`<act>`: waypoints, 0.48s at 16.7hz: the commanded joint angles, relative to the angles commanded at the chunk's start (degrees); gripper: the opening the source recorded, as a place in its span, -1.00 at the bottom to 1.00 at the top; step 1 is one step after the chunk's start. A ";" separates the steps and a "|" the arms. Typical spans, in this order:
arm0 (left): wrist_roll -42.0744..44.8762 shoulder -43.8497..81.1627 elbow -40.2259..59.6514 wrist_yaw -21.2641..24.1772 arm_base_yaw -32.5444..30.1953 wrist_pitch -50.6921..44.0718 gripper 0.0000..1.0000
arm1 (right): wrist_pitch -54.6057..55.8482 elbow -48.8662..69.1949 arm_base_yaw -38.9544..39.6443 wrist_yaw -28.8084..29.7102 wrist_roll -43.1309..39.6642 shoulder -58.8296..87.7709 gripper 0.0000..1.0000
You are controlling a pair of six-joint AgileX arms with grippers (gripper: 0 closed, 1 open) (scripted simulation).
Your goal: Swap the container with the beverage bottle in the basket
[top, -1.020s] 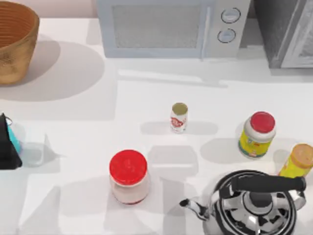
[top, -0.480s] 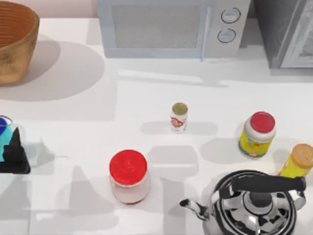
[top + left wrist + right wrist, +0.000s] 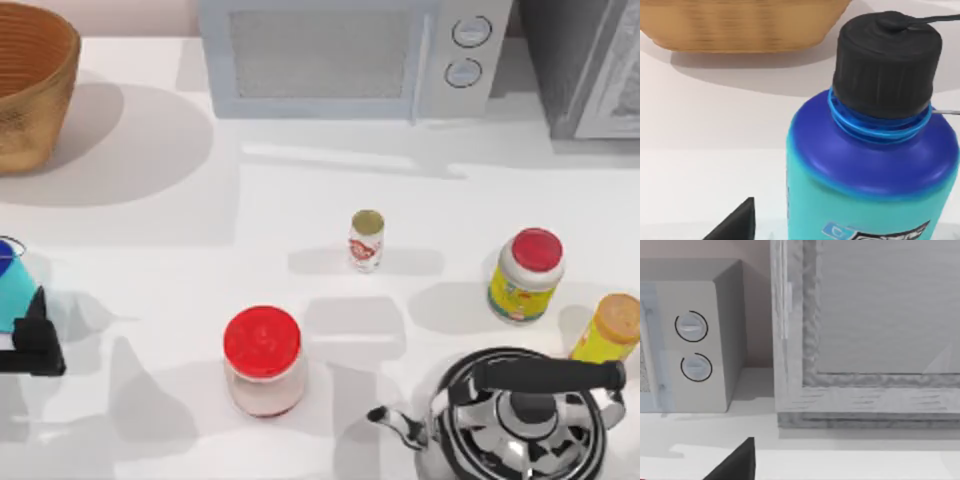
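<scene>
- Right now my left gripper [image 3: 30,335] sits at the top view's far left edge, just beside the container [image 3: 12,285], a turquoise bottle with a dark blue shoulder and a black cap.
- I cannot tell whether my fingers are closed on it, loose, or only next to it; the left wrist view shows the container [image 3: 875,150] very close, with one dark finger [image 3: 735,222] off to its side.
- The basket [image 3: 30,85] stands at the back left corner, well apart from the container, and nothing shows inside the part of it I can see.
- The beverage bottle [image 3: 366,240] stands upright on the table near the middle, apart from everything else, so I judge that half of the swap is not yet done.
- My right arm is parked; its wrist view looks toward the microwave [image 3: 690,340] and the grey cabinet [image 3: 865,330].
- Risk: the container is at the very edge of the top view, so a sideways nudge from my finger could tip it or push it out of that view.
- Risk: the beverage bottle is slim and light-looking, so an off-centre closing of the fingers may knock it over and let it roll.
- Risk: reaching for it means passing near the red-lidded jar [image 3: 262,360], which a low approach could clip.
</scene>
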 joint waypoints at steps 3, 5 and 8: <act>0.00 0.04 0.00 0.00 0.00 0.03 1.00 | 0.00 0.00 0.00 0.00 0.00 0.00 1.00; -0.05 0.10 0.38 -0.12 -0.25 -0.11 1.00 | 0.00 0.00 0.00 0.00 0.00 0.00 1.00; -0.33 3.86 3.80 -0.97 -1.10 0.13 1.00 | 0.00 0.00 0.00 0.00 0.00 0.00 1.00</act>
